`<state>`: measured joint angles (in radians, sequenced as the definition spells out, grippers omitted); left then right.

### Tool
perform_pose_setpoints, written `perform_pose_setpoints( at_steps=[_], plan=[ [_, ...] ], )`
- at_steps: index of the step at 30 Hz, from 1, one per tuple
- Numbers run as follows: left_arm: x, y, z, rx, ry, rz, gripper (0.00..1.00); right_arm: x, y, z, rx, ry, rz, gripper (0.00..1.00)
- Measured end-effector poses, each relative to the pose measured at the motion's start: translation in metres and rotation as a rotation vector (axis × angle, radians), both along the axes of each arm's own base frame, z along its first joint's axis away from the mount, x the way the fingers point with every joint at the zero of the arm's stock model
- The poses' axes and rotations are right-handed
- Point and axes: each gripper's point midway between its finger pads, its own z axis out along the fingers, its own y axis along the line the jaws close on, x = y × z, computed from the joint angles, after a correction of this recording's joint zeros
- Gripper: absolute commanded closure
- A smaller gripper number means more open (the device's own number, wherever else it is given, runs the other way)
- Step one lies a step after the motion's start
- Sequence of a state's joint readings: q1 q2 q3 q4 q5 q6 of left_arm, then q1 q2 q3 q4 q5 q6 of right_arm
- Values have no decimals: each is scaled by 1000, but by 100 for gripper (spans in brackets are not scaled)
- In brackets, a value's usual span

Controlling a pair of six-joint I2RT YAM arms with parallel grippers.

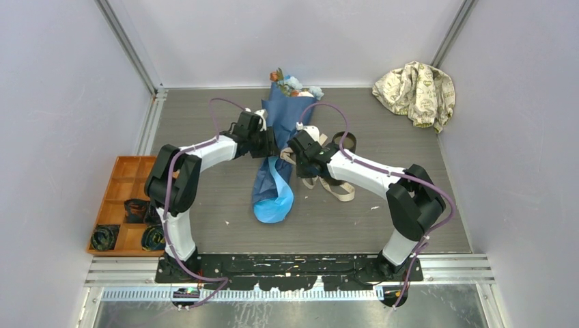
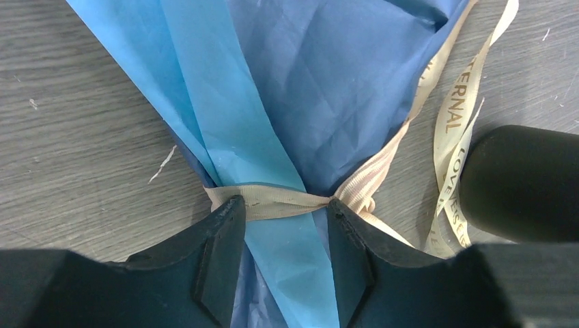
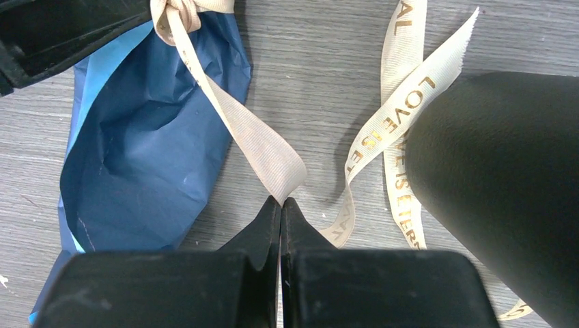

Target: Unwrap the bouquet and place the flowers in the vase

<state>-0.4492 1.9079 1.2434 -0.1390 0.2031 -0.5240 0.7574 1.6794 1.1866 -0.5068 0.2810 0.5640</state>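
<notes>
Grey tabletop [image 1: 205, 198], bouquet [image 1: 276, 181] between left jaws

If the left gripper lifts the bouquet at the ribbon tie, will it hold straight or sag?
Probably sags: the bouquet wrap is thin creased paper, and its light-blue tail lies flat and limp. Likely top-heavy, since the flowers bunch at the far end. The ribbon looks smooth, so the left gripper, open astride it, could slip.
</notes>
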Motion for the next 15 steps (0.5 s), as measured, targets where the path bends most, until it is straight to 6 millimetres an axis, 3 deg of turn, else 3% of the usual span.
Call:
perform_pose_setpoints(
  at_steps=[3,11,15],
  plan=[
    [1,-1,-5,-6,21,17,54,-2,2,-2,8,7,8,99],
    [3,-2,-18,-7,52,43,99,-5,2,-4,19,17,18,99],
    [4,0,-19,-1,55,63,100,-5,3,-1,24,11,18,99]
  ],
)
